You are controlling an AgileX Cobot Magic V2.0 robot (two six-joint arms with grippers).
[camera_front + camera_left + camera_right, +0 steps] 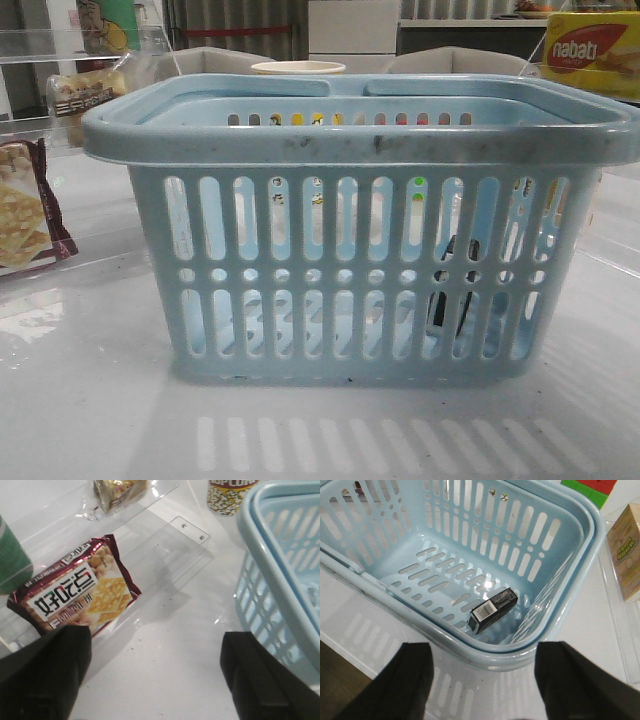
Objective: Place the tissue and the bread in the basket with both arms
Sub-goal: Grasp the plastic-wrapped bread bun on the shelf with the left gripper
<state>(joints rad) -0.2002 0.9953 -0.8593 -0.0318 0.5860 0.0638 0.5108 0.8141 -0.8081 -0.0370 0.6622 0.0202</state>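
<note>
The light-blue basket (350, 150) stands in the middle of the table. The tissue (493, 610), a small dark packet, lies on the basket's floor near one corner; in the front view it shows as a dark shape (455, 285) through the slots. The bread (85, 95), a clear packet with a brown band, lies at the back left; it also shows in the left wrist view (119, 490). My left gripper (157, 680) is open and empty over bare table between the cracker packet and the basket (280, 580). My right gripper (482, 680) is open and empty just outside the basket's rim (520, 655).
A maroon-edged cracker packet (80, 592) lies on a clear acrylic sheet (165, 545) left of the basket. A popcorn can (227, 495) and a green can (10, 555) stand nearby. A yellow Nabati box (590, 50) is at the back right. A tan carton (627, 550) stands beside the basket.
</note>
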